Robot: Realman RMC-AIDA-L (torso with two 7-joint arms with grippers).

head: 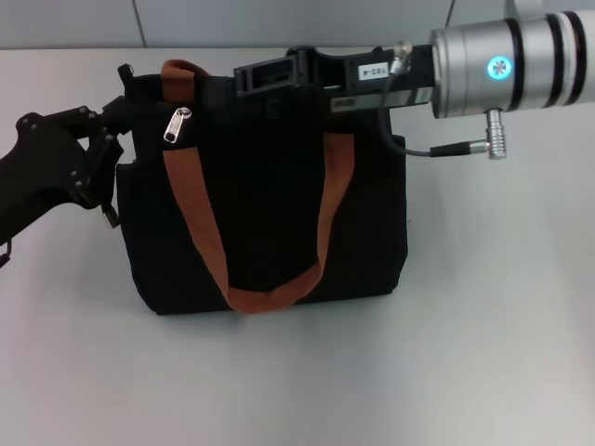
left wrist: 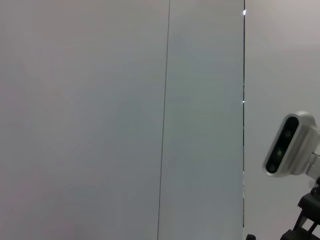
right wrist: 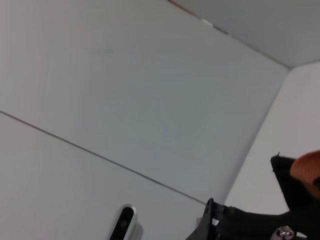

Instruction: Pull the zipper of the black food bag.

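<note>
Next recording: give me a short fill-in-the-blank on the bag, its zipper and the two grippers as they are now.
1. The black food bag has strap handles coloured ____.
2. The silver zipper hangs at the bag's top corner nearest the ____ gripper.
3. The right gripper is over the bag's ____ edge.

Missing: orange-brown; left; top

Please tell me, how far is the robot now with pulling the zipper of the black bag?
Early stage. Done: both grippers have reached the black food bag; the left gripper is at its left top corner, the right gripper over its top edge. In hand: bracing the bag. Left: the silver zipper hangs free, ungrasped, so the pull itself remains.
</note>
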